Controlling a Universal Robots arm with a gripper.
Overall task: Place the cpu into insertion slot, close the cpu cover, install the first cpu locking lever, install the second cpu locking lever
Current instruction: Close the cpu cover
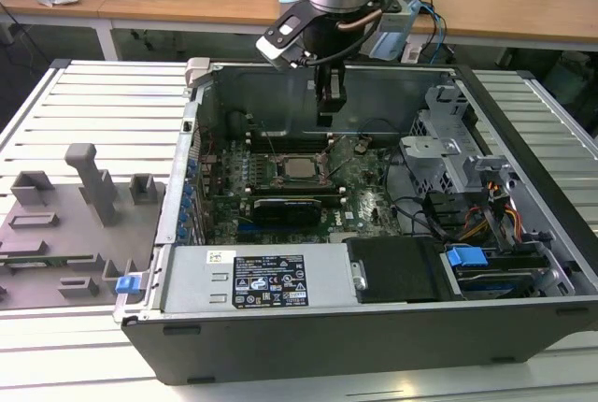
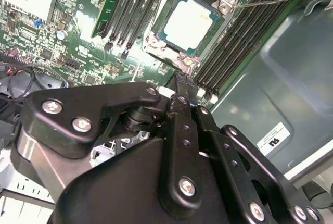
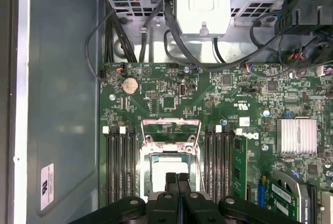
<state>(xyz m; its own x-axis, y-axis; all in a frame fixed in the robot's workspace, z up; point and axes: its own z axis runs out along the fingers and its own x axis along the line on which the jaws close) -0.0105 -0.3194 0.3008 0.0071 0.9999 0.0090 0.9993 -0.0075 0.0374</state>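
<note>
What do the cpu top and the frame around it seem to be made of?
The cpu top looks like matte silver-grey metal: it shows a soft, even glare. The frame around it seems to be shinier bare metal, probably steel, with bright glints along its edges.

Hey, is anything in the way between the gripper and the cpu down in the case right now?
Nothing visible stands between them. The gripper, fingers together and holding nothing, hangs over the cpu, which lies framed by the socket. Only open air separates them.
</note>
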